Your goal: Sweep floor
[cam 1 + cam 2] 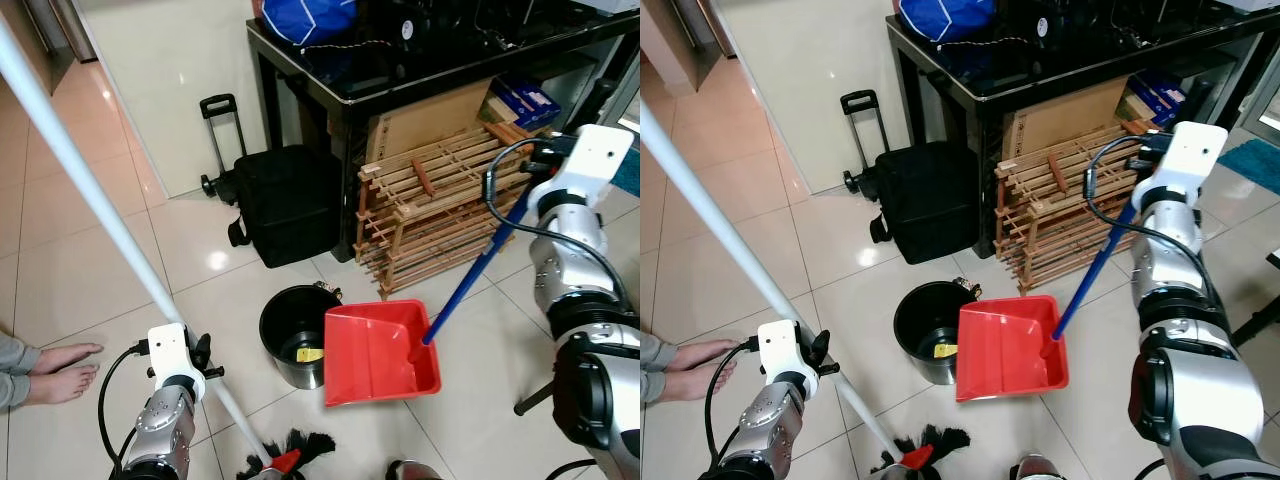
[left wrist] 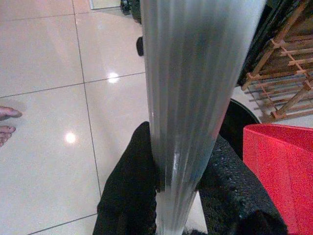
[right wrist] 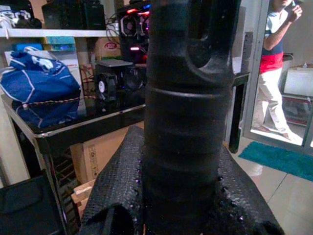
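The left arm rises from the bottom of the head view, bent upward at the wrist, and its left claw (image 2: 171,196) is clamped on the broom's white pole (image 1: 90,190), one black finger on each side of the shaft in the wrist view; the pole slants from the upper left corner down to the black bristles (image 1: 300,450) on the tiled floor (image 1: 80,290), just in front of the robot; a red fitting joins pole and bristles.

The right arm reaches forward and up along the right edge, its white wrist block level with the wooden rack (image 1: 430,200); the right claw (image 3: 186,196) is clamped on the black grip at the top of the dustpan's blue handle (image 1: 475,270), the fingers pressed against either side of it in the wrist view; the handle slopes down and leftward to the red dustpan (image 1: 380,350), which is held up off the floor.

The dustpan touches, or nearly touches, a black bucket (image 1: 295,335) on its left, which has a yellow scrap inside; behind them stands a black wheeled case (image 1: 285,200) beside the black bench (image 1: 330,70), which carries a blue bag (image 1: 310,18) and electronics; the rack leans under the bench against a cardboard box (image 1: 430,118).

A person's bare feet (image 1: 60,370) rest on the tiles at the left edge; another person stands by a doorway in the right wrist view.
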You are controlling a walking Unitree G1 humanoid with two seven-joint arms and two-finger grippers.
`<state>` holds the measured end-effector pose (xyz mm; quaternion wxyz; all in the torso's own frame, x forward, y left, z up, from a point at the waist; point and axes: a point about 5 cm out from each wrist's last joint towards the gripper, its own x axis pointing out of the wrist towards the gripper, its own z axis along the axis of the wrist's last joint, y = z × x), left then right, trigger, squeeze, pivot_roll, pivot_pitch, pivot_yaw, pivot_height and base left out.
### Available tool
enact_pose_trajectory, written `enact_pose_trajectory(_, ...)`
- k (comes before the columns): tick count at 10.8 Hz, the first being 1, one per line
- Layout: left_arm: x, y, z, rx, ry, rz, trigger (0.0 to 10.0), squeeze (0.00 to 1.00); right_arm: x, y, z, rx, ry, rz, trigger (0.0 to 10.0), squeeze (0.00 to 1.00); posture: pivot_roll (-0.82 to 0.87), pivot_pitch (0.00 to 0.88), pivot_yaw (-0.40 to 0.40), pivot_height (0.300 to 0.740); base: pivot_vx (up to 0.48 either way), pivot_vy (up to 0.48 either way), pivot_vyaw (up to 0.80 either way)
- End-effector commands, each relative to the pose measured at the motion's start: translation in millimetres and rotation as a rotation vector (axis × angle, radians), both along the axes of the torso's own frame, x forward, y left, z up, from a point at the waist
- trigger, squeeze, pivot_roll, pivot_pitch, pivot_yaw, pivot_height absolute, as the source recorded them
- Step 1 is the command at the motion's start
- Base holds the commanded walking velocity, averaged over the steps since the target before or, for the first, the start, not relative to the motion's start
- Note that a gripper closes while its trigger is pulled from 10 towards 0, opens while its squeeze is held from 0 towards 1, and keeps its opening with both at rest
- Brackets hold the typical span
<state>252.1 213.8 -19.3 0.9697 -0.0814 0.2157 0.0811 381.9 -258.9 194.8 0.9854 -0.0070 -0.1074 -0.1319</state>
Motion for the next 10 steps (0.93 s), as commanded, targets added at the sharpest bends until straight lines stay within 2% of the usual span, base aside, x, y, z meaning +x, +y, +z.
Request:
enact_pose_trajectory(1, 5.3, 0.2, 4, -0.011, -0.018, 0.003, 10.0, 0.00, -4.1, -7.4, -8, -0.012, 0.035, -0.010, 10.0, 0.00, -0.13, 0.069, 0.109, 0.740, 0.000, 0.000, 0.00)
enact_pose_trajectory(5, 7.9, -1.6, 6, -0.023, -0.023, 0.006, 10.0, 0.00, -9.0, -9.6, -20, -0.017, 0.066, -0.023, 10.0, 0.00, -0.13, 0.072, 0.110, 0.740, 0.000, 0.000, 0.00)
enact_pose_trajectory(7, 7.1, -1.0, 5, -0.025, -0.012, 0.018, 10.0, 0.00, -15.8, -22.2, -29, 0.003, 0.094, -0.063, 10.0, 0.00, -0.13, 0.071, 0.108, 0.740, 0.000, 0.000, 0.00)
enact_pose_trajectory(9, 7.2, -1.3, 4, -0.026, -0.010, 0.015, 10.0, 0.00, -19.8, -32.1, -27, -0.006, 0.089, -0.099, 10.0, 0.00, -0.13, 0.066, 0.110, 0.740, 0.000, 0.000, 0.00)
enact_pose_trajectory(10, 7.9, -1.6, 5, -0.026, -0.009, 0.014, 10.0, 0.00, -24.1, -45.7, -22, -0.019, 0.075, -0.156, 10.0, 0.00, -0.14, 0.065, 0.111, 0.740, 0.000, 0.000, 0.00)
